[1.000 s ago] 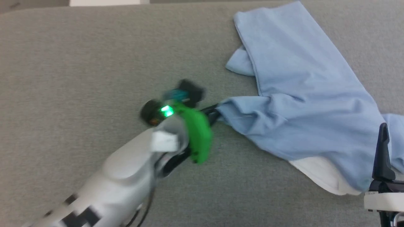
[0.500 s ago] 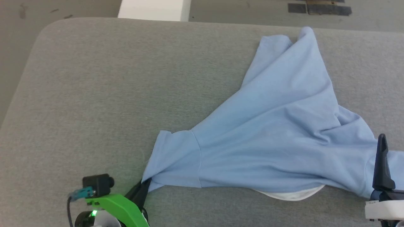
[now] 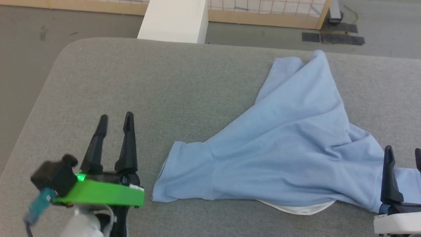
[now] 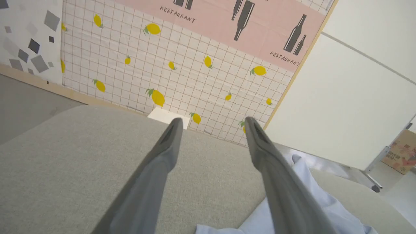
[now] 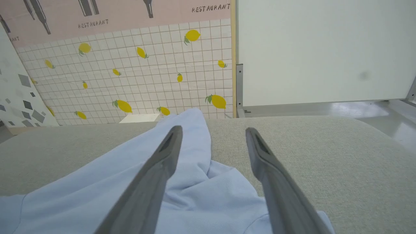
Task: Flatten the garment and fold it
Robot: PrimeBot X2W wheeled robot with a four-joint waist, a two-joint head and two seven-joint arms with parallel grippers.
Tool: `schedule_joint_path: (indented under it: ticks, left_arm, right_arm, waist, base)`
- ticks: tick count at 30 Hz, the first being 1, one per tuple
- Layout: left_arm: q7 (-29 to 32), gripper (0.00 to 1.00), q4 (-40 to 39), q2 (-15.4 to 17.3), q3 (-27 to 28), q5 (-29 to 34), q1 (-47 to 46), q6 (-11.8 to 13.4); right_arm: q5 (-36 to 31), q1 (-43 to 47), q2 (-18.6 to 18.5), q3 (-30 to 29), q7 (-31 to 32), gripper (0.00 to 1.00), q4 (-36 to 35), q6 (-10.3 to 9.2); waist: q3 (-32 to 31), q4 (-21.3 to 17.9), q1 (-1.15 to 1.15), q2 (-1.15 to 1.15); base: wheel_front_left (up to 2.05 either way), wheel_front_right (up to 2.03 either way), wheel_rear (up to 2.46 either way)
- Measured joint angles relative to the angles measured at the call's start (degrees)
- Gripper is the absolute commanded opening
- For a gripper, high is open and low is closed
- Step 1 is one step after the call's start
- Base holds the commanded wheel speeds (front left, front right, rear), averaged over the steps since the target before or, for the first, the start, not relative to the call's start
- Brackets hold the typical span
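garment (image 3: 283,154) crumpled on right half of bench (image 3: 131,82), sleeve (image 3: 184,171) pointing left | left fingers (image 3: 128,144) spread, empty, near sleeve | right fingers (image 3: 389,177) spread, empty, over cloth's right end | likely light, limp, draping; best pinched at sleeve hem or outer edge, not mid-panel

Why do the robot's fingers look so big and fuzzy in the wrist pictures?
Left wrist view: the left gripper starts right at the wide lens, so its fingers loom large and soft. Right wrist view: same for the right gripper; the garment behind looks sharper.
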Motion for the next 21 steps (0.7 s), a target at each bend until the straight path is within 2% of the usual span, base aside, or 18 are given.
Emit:
schedule_joint_path:
  ticks: [3, 7, 11, 14, 18, 21]
  left_arm:
    - [0.01, 1.00, -2.16, -5.13, 3.87, 14.40, 4.07, -0.23]
    - [0.01, 1.00, -2.10, -10.01, 4.77, 24.55, 9.51, -2.54]
    - [0.01, 1.00, 0.57, -13.47, 5.89, 28.02, 14.19, -5.27]
    - [0.01, 1.00, 1.55, -14.78, 7.94, 28.89, 14.89, -6.87]
    - [0.11, 1.00, 5.65, -14.11, 8.26, 29.07, 14.71, -10.05]
    - [5.58, 1.00, 8.89, -12.15, 7.32, 28.47, 12.90, -12.60]
  right_arm:
    - [-0.55, 0.24, -0.01, 0.73, -0.56, 1.00, 0.02, 0.00]
    - [-1.80, 1.05, 0.00, 1.38, -1.08, 1.00, 0.30, 0.00]
    - [-1.57, 1.57, -0.01, 1.34, -1.57, 1.00, 1.22, 0.00]
    - [-1.43, 2.17, -0.01, 1.18, -1.82, 1.00, 1.79, 0.00]
    - [-0.93, 2.19, -0.01, 1.29, -2.20, 1.00, 2.16, 0.00]
    - [-0.87, 2.18, -0.01, 1.51, -2.33, 1.00, 2.33, 0.00]
  waist:
    - [-0.67, -0.96, 0.00, 0.00]
    - [-1.54, -1.92, 0.00, 0.00]
    - [-2.55, -2.40, 0.00, 0.00]
    - [-3.11, -2.28, 0.00, 0.00]
    - [-3.04, -1.70, 0.00, 0.00]
    - [-2.46, -1.46, 0.00, 0.00]
  base:
    - [0.00, 0.00, 0.00]
    - [0.00, 0.00, 0.00]
    - [0.00, 0.00, 0.00]
    - [0.00, 0.00, 0.00]
    - [0.00, 0.00, 0.00]
    - [0.00, 0.00, 0.00]
